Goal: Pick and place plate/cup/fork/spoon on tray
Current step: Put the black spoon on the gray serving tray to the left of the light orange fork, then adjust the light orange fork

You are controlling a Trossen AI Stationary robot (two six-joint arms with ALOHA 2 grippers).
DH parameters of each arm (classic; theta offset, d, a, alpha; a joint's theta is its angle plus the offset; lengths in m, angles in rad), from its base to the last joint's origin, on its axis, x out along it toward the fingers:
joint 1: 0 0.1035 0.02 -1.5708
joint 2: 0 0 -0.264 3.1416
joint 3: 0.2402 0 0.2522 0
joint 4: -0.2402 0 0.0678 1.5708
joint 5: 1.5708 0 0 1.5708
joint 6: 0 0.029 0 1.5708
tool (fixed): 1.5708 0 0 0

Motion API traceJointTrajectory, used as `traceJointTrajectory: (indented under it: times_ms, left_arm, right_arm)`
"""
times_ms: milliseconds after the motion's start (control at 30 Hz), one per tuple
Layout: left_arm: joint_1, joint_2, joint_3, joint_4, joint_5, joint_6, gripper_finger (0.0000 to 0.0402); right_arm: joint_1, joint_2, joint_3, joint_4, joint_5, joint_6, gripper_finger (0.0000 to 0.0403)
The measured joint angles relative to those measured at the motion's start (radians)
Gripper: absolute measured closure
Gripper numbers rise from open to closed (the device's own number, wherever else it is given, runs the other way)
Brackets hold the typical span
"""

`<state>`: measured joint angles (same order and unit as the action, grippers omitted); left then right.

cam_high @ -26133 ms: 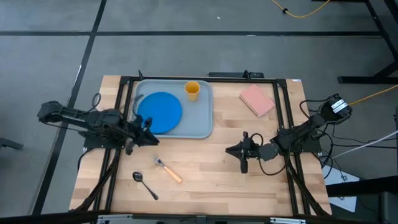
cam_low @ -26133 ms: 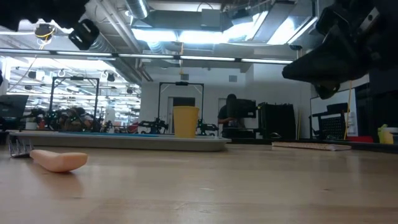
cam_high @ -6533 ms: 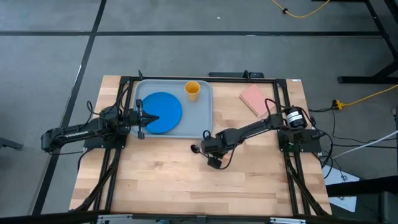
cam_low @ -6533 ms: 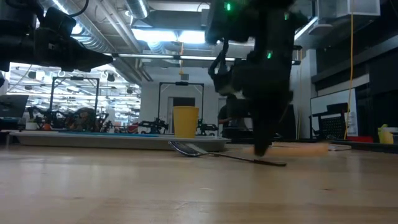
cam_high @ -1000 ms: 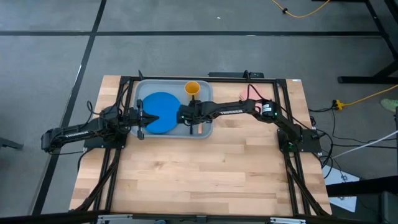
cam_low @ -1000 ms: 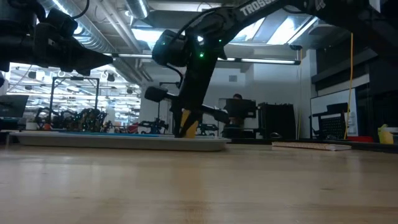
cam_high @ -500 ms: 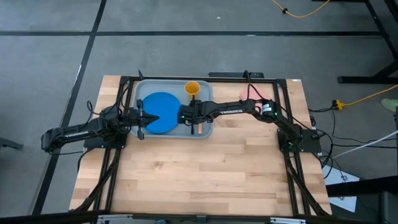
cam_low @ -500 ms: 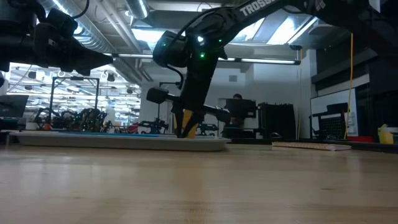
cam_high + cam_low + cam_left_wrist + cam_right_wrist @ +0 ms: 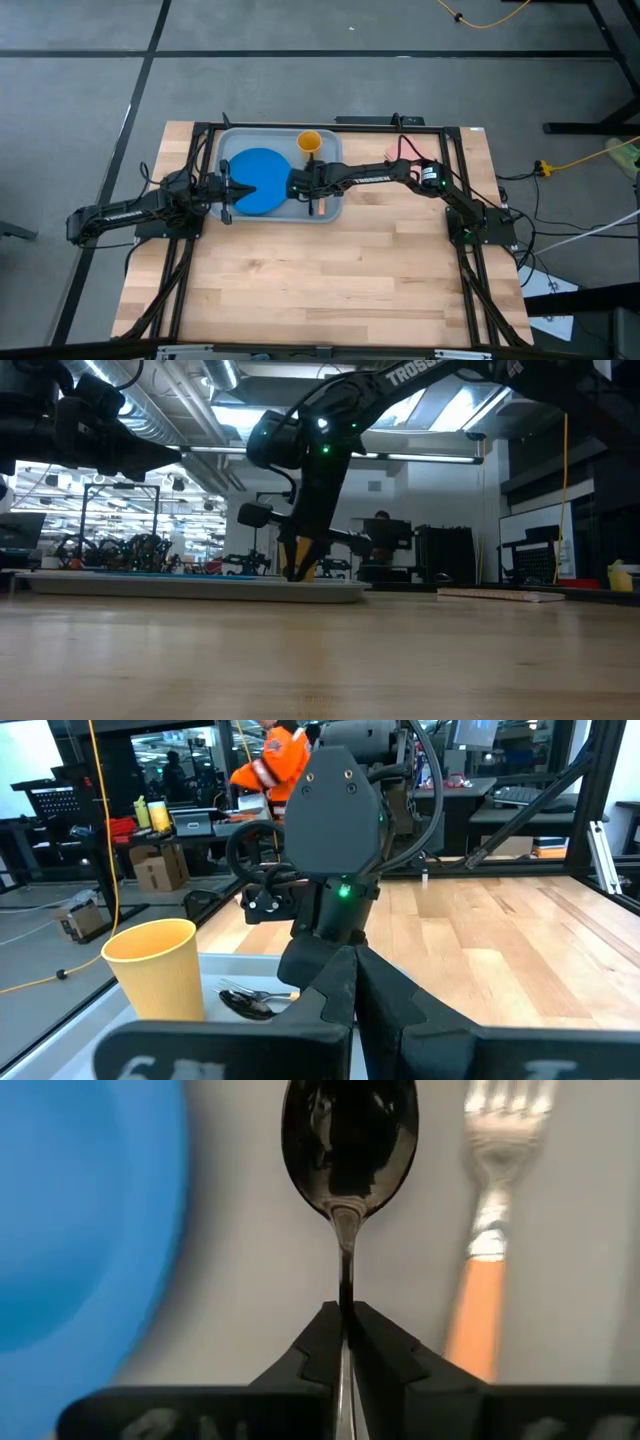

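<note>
Above the tray (image 9: 331, 205) at upper centre, the right gripper (image 9: 345, 1342) has jaws pinching the spoon (image 9: 349, 1150) handle beside the fork (image 9: 487, 1240); left gripper's (image 9: 229, 189) jaws: cannot tell.

You've got the flat round bright blue plate (image 9: 257, 181) in the large light grey-blue rectangular tray (image 9: 232, 141), left half. The small yellow-orange cup (image 9: 309, 144) stands at its far edge. The small dark metallic spoon (image 9: 349, 1140) lies between plate and orange-handled fork (image 9: 485, 1240), on the tray.
</note>
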<state>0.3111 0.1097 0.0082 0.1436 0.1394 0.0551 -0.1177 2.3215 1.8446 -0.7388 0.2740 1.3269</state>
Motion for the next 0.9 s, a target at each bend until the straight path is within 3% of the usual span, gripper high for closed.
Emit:
traceJointTrajectory:
  times_ms: [433,667,900]
  left_arm:
    - [0.000,0.000,0.000,0.000,0.000,0.000,0.0401]
    - [0.000,0.000,0.000,0.000,0.000,0.000,0.0401]
    - [0.000,0.000,0.000,0.000,0.000,0.000,0.0401]
  right_arm:
    - [0.001,0.000,0.000,-0.023,0.057,-0.003,0.0374]
    - [0.003,0.000,0.000,-0.021,0.065,-0.007,0.0332]
    - [0.012,0.000,0.001,-0.021,0.065,-0.001,0.0329]
